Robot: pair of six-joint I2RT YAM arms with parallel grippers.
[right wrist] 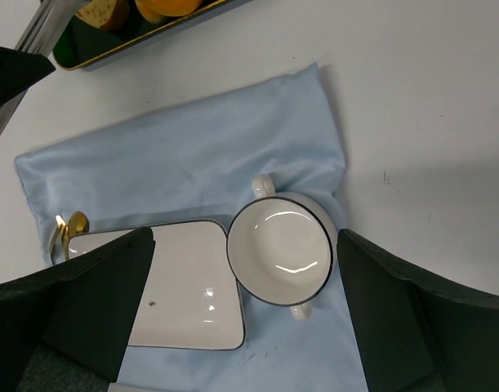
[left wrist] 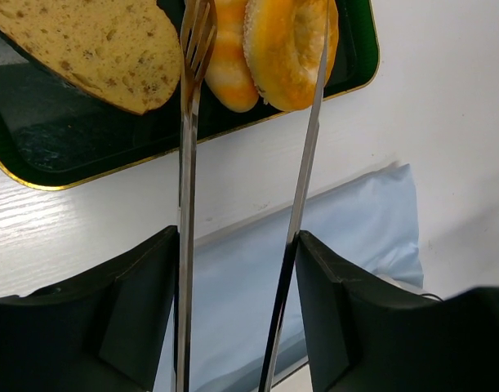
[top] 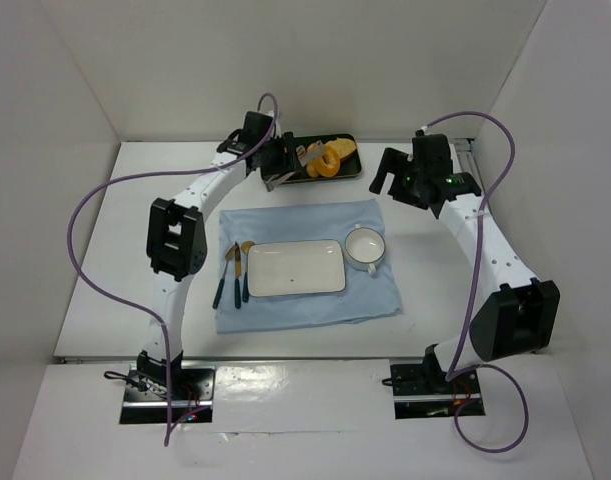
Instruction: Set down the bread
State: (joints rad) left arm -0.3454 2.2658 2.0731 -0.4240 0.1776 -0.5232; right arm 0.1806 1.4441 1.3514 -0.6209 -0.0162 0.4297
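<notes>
The bread is a glossy orange-golden ring, lying broad face up at the right end of a dark green, gold-rimmed tray. In the top view the bread lies in the tray at the back of the table. My left gripper is closing on a pair of metal tongs, whose two arms reach to either side of the bread. Whether the bread is lifted off the tray I cannot tell. My right gripper hangs open and empty above the white cup.
A small golden roll and a brown toast slice share the tray. On a light blue cloth sit a white rectangular plate, the two-handled cup and cutlery. White walls enclose the table.
</notes>
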